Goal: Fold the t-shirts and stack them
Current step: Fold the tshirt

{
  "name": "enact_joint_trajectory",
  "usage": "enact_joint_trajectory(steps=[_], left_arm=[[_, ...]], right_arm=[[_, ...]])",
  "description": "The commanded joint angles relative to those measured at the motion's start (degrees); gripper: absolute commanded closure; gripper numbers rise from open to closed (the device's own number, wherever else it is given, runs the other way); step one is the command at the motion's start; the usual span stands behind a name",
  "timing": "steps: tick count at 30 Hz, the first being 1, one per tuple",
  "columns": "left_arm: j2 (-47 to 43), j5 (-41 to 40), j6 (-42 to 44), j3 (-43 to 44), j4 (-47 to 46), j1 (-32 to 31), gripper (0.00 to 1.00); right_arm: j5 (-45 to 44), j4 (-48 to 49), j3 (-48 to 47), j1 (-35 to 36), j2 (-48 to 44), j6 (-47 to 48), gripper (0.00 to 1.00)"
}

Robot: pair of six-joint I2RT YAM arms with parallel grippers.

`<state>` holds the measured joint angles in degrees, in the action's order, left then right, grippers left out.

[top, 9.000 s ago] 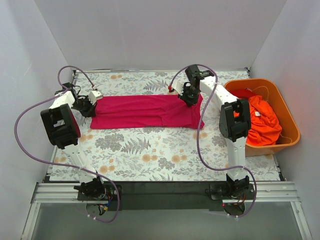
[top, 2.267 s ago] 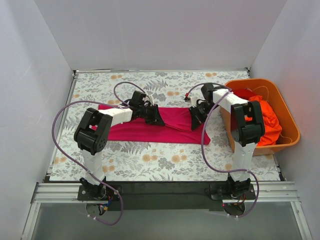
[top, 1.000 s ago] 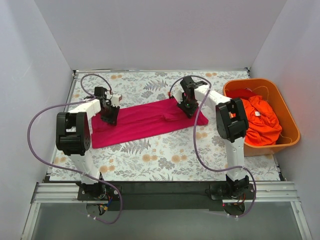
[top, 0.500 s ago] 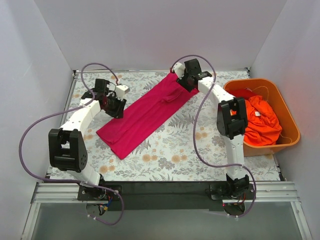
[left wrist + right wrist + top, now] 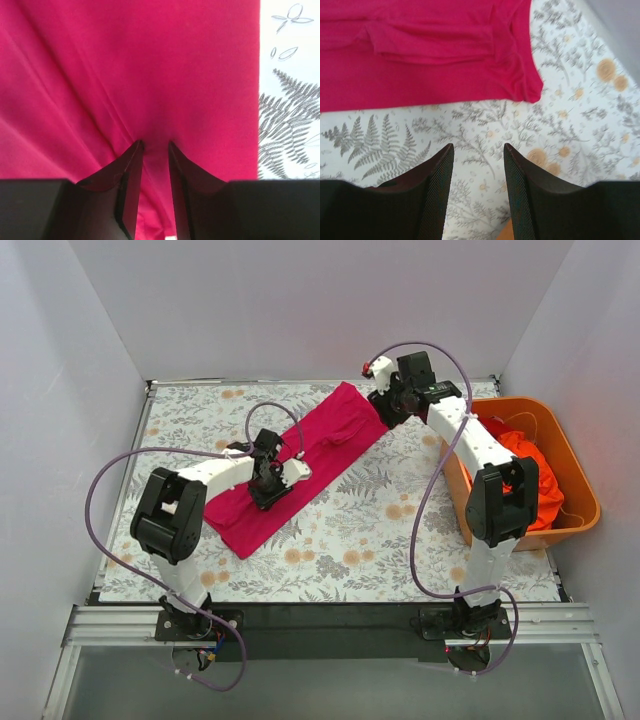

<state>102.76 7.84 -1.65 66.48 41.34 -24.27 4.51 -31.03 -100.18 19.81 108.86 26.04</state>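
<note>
The magenta t-shirt (image 5: 322,443) lies folded into a long strip, running diagonally from the far middle of the table to the near left. My left gripper (image 5: 268,485) is down on its lower half. In the left wrist view that gripper (image 5: 155,144) has its jaws close together just over the magenta cloth (image 5: 150,65), with creases running to the tips. My right gripper (image 5: 385,410) hangs open just off the strip's far end. The right wrist view shows bare table between its fingers (image 5: 478,146) and the shirt's end (image 5: 420,60) beyond them. Orange-red t-shirts (image 5: 545,490) lie bunched in the tub.
The orange plastic tub (image 5: 590,505) stands at the table's right edge, with my right arm reaching past its near-left corner. The floral tablecloth (image 5: 380,530) covers the table. White walls close in the left, back and right sides.
The right gripper has opened, let go of the shirt's far end and risen. The left gripper has moved from the left edge onto the strip's lower half.
</note>
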Motion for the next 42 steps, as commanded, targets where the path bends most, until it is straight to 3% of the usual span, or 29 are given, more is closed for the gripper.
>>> enact_joint_trajectory(steps=[1,7,11,16,18,22,25,29,36,42], left_arm=[[0.6,-5.11,3.41,-2.23,0.05,-1.48,0.75],[-0.36,-2.84,0.44,-8.11,2.25,-8.85,0.77],[-1.16,3.84,-5.8,-8.65,3.83,-20.79,0.77],[2.78,16.04,-16.34,1.68,4.53,-30.64,0.78],[3.41,20.61,-20.21,5.57,4.19,-30.92,0.77],[0.61,28.79,-24.71,11.83,3.49,-24.53,0.8],[-2.74,34.44,-27.52,13.24,0.85,-12.33,0.83],[-2.48,29.53,-29.11,14.82,-3.98,-6.23,0.85],[9.72,22.67,-35.17,24.21,-5.84,-2.71,0.92],[17.2,16.08,-39.83,28.35,-8.82,-0.95,0.99]], right_arm=[[3.4,-3.34,3.05,-0.74,-4.08,-2.14,0.48],[3.75,-4.22,5.87,-3.11,-6.11,-2.57,0.49],[4.27,-5.45,5.61,-4.78,-5.76,-2.4,0.5],[5.33,-7.55,3.42,-5.66,-4.01,-1.52,0.51],[6.03,-7.82,2.98,-5.66,-3.31,-1.52,0.52],[8.31,-8.09,1.48,-5.75,-1.2,-2.22,0.55],[10.15,-8.08,0.25,-5.66,0.38,-3.01,0.63],[15.86,-8.0,-0.98,-5.49,2.76,-3.72,0.73],[20.53,-8.44,-4.49,-2.24,9.0,-4.51,0.86],[15.27,-10.2,-5.02,2.06,14.45,-4.25,0.98]])
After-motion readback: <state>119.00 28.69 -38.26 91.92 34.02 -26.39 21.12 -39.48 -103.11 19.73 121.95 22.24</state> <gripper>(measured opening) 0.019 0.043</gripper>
